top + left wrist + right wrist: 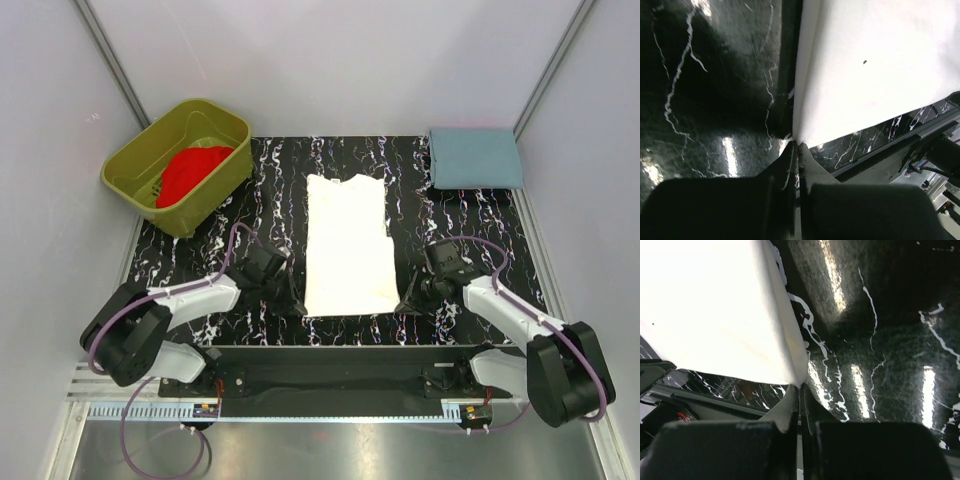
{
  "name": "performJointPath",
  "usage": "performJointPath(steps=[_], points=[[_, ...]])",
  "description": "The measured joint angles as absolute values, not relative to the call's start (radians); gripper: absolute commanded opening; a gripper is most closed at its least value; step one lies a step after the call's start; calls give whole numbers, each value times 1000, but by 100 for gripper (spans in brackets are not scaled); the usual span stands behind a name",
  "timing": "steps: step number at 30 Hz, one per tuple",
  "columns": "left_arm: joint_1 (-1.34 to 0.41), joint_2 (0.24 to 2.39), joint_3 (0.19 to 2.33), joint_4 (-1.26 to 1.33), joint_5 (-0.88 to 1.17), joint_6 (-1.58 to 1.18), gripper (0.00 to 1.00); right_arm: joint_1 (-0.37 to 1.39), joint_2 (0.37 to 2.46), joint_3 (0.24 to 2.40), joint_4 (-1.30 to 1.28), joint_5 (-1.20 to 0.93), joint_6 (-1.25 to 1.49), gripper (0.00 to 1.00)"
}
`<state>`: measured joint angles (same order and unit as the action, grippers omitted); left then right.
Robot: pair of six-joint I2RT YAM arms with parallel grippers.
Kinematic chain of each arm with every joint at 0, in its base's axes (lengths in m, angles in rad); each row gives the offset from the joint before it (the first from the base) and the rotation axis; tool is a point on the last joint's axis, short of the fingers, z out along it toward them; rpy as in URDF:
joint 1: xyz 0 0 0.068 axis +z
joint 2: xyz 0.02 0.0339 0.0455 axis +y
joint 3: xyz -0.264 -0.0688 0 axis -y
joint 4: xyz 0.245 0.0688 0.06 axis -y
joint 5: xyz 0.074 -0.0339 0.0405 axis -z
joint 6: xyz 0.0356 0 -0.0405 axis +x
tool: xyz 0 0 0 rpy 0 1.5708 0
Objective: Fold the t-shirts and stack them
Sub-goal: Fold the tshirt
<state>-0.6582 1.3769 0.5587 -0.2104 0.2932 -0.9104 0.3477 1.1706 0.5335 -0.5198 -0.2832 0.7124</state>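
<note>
Left gripper (796, 146) and right gripper (801, 387) clamp near corners of the white t-shirt (345, 245); beyond it, tub (202, 214) holding red t-shirt (190, 172), and blue cloth (475, 158).

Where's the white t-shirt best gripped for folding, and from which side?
Its near corners: left tool from the left, right tool from the right. The white t-shirt lies flat as a compact rectangle, so the near edge probably lifts evenly.

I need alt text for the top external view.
The left tool and right tool pinch the near corners of a white t-shirt on a black marbled table. A red t-shirt lies in an olive tub, far left.
</note>
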Motion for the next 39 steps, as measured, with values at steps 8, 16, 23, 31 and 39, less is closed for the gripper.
performJointPath(steps=[8,16,23,31,39], points=[[-680,1263,583,-318,260,-941,0,352,1065,594,-630,-252,712,0],[-680,1240,677,-403,236,-942,0,352,1037,659,-689,-241,697,0],[-670,1240,799,-491,192,-925,0,352,1038,764,-752,-208,672,0],[-570,1252,943,-554,186,-869,0,352,1131,980,-798,-167,625,0],[-476,1415,1187,-565,200,-753,0,349,1383,1277,-809,-109,547,0]])
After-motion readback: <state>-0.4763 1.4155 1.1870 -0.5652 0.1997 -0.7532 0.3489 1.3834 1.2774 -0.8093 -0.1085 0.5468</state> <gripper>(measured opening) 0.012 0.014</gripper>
